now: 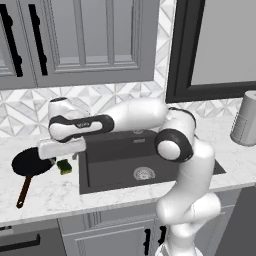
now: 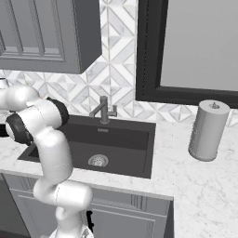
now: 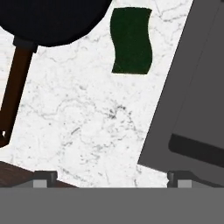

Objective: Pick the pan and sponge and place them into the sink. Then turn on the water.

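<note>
Your tool hangs spread and empty over the marble, left of the sink.

Your tool (image 3: 111, 177) has both tips wide apart with nothing between them, above bare white marble surface (image 1: 50, 192). The black pan (image 1: 31, 162) lies flat on the surface, its reddish-brown handle pointing toward the front edge. The green sponge (image 1: 64, 166) sits just beside the pan, between it and the dark grey sink (image 1: 107, 177). The sink holds only its silver drain (image 1: 144, 173), with the faucet (image 2: 103, 110) behind it.
</note>
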Tool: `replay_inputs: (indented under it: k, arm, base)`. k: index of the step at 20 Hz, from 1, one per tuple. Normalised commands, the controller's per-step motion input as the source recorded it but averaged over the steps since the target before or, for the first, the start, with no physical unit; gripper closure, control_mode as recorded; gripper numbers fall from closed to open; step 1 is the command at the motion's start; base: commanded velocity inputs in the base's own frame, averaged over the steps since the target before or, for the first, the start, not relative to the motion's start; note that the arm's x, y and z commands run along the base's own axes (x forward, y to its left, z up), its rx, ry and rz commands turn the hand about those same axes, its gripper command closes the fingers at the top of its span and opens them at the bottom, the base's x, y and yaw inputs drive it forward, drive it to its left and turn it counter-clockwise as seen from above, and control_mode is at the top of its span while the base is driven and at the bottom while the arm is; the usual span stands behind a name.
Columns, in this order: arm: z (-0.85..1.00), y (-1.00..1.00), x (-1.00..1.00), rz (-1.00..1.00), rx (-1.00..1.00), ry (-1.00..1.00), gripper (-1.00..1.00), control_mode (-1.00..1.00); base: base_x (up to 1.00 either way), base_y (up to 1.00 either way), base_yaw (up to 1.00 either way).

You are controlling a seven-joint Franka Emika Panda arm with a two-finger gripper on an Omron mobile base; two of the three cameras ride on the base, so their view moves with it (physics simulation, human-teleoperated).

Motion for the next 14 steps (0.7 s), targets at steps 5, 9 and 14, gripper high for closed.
replay_inputs:
  k: [5, 9, 14]
  arm:
    - [-0.31, 0.48, 0.00, 0.00, 0.00, -0.05, -1.00, -1.00]
    - [-0.17, 0.45, 0.00, -0.01, 0.00, 0.00, -1.00, -1.00]
    - [-0.30, 0.51, 0.00, -0.02, 0.00, 0.00, -1.00, -1.00]
  base:
    - [0.00, 0.00, 0.00]
    - [0.00, 0.00, 0.00]
    - [0.00, 0.00, 0.00]
